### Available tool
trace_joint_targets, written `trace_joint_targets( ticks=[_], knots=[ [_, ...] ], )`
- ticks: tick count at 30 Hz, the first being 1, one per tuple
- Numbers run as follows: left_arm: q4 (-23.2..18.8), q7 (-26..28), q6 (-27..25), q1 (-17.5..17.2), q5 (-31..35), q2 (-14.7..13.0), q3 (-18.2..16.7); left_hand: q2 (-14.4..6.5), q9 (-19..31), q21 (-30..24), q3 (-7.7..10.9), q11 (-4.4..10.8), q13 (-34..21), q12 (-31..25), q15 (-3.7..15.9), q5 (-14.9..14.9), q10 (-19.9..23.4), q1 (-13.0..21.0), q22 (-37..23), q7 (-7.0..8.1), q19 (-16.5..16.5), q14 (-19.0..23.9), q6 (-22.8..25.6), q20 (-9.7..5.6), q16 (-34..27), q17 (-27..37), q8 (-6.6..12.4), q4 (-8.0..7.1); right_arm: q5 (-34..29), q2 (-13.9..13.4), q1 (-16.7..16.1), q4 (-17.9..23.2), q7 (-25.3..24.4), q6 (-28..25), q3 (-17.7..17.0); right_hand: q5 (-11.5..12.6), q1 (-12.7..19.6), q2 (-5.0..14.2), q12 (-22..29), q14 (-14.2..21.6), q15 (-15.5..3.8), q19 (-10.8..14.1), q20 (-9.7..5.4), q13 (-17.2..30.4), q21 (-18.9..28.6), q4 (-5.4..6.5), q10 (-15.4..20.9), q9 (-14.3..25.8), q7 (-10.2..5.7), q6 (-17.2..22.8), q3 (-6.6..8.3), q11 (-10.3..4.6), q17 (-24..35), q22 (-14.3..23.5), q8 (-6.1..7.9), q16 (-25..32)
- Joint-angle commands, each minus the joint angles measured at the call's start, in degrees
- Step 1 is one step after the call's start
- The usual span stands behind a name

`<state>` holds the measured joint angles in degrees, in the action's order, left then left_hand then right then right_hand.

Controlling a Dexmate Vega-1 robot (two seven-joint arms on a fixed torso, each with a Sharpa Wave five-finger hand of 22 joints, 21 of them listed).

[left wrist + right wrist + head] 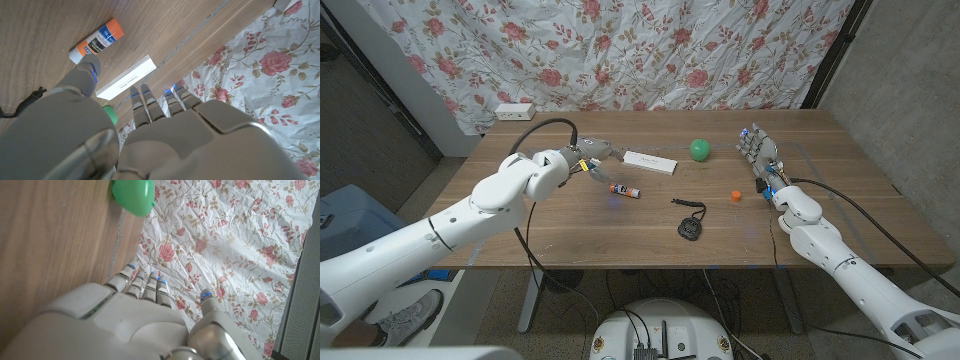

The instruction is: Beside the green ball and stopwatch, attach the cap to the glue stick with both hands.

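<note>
The glue stick, white with an orange end, lies uncapped on the table left of centre. Its small orange cap sits apart to the right, near my right hand. The green ball rests toward the back, and the black stopwatch with its cord lies toward the front. My left hand hovers just behind and left of the glue stick, fingers spread, holding nothing. My right hand stands right of the ball, fingers apart and empty.
A flat white box lies between my left hand and the ball. A white power strip sits at the table's back left corner. A floral cloth hangs behind the table.
</note>
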<state>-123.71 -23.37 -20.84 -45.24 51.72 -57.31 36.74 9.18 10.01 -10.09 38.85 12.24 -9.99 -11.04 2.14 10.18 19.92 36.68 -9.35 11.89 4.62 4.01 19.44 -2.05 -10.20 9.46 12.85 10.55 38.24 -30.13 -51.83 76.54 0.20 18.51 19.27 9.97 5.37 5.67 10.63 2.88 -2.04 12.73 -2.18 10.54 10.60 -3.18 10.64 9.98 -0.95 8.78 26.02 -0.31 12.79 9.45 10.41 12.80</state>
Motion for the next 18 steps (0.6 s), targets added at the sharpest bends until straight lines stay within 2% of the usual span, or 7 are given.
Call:
trace_joint_targets(
  ticks=[1, 3, 5, 7, 11, 18],
  knots=[
    [-0.3, -4.9, -3.3, -1.8, 10.4, 4.7, 1.7, -0.2, 0.2, -0.7, -0.66, -0.03, -0.3, -0.4, 2.81, 0.3, 1.2, 1.4, -0.1, 0.33, 1.2, 1.1, 0.1, -1.03, -0.4, 0.1, -0.40, -0.01, 0.4, -0.7, -1.2, 1.4, 0.0, -0.5, -0.4, 0.4, 0.3, 2.17, 0.3, 0.2, -0.31, 0.4, 0.34, 0.1, 0.2, -0.40, 0.5, 0.2, -0.36, 0.3, 0.27, -0.24, 0.0, 0.2, 0.30, 0.1],
    [0.1, -5.7, -3.9, -1.9, 11.6, 5.7, 1.9, -0.2, 0.2, -1.3, -1.25, -0.06, -0.3, -0.3, 2.92, 0.3, 1.7, 2.0, -0.2, 0.31, 3.2, 1.5, 0.1, -1.26, -0.4, 0.1, -0.52, -0.06, 0.6, -0.8, -1.3, 1.6, 0.0, -0.6, -0.5, 0.4, 0.3, 2.17, 0.3, 0.2, -0.25, 0.4, 0.33, 0.1, 0.2, -0.42, 0.5, 0.2, -0.40, 0.3, 0.26, -0.17, 0.0, 0.2, 0.30, 0.1],
    [0.4, -4.8, -4.5, -2.6, 12.8, 6.4, 1.9, -0.1, 0.2, -1.2, -1.46, -0.05, -0.3, -0.3, 3.11, 0.2, 1.8, 2.1, -0.2, 0.31, 3.3, 1.6, 0.1, -1.35, -0.4, 0.1, -0.54, -0.08, 0.6, -0.9, -1.4, 1.8, -0.1, -0.7, -0.5, 0.4, 0.3, 2.18, 0.3, 0.2, -0.23, 0.4, 0.38, 0.1, 0.2, -0.44, 0.4, 0.2, -0.41, 0.3, 0.26, -0.21, 0.0, 0.2, 0.30, 0.1],
    [0.8, -4.7, -4.8, -2.9, 13.7, 7.2, 2.0, -0.1, 0.2, -1.0, -1.67, -0.04, -0.3, -0.3, 3.11, 0.2, 2.0, 2.2, -0.2, 0.24, 3.0, 1.7, 0.3, -1.31, -0.4, 0.2, -0.50, -0.12, 0.7, -0.9, -1.5, 1.9, -0.1, -0.8, -0.5, 0.4, 0.3, 2.18, 0.3, 0.2, -0.20, 0.4, 0.42, 0.1, 0.2, -0.46, 0.4, 0.2, -0.41, 0.3, 0.25, -0.23, 0.0, 0.2, 0.30, 0.1],
    [1.8, -4.9, -4.4, -2.9, 14.7, 8.4, 2.5, -0.1, 0.2, -0.5, -2.40, -0.01, -0.3, -0.2, 2.90, 0.2, 2.3, 2.2, -0.2, 0.30, 2.0, 1.7, 0.4, -0.27, -0.3, 0.2, -0.58, -0.30, 0.7, -0.8, -1.4, 1.8, -0.1, -0.7, -0.5, 0.4, 0.3, 2.18, 0.4, 0.2, -0.22, 0.4, 0.58, 0.1, 0.2, -0.48, 0.5, 0.2, -0.49, 0.4, 0.24, -0.22, 0.0, 0.2, 0.32, 0.1],
    [3.9, -5.0, -3.7, -2.4, 15.6, 10.3, 3.1, -0.3, 0.2, 0.0, -3.56, 0.00, -0.3, -0.1, 2.76, 0.1, 2.7, 2.2, -0.2, 0.29, 0.1, 1.5, 0.7, 0.16, -0.2, 0.2, -0.73, -0.47, 0.6, -0.4, -1.1, 1.3, 0.0, -0.6, -0.3, 0.3, 0.3, 2.18, 0.4, 0.2, -0.16, 0.4, 0.70, 0.1, 0.2, -0.53, 0.5, 0.2, -0.71, 0.3, 0.17, -0.18, 0.0, 0.2, 0.29, 0.1]
  ],
)
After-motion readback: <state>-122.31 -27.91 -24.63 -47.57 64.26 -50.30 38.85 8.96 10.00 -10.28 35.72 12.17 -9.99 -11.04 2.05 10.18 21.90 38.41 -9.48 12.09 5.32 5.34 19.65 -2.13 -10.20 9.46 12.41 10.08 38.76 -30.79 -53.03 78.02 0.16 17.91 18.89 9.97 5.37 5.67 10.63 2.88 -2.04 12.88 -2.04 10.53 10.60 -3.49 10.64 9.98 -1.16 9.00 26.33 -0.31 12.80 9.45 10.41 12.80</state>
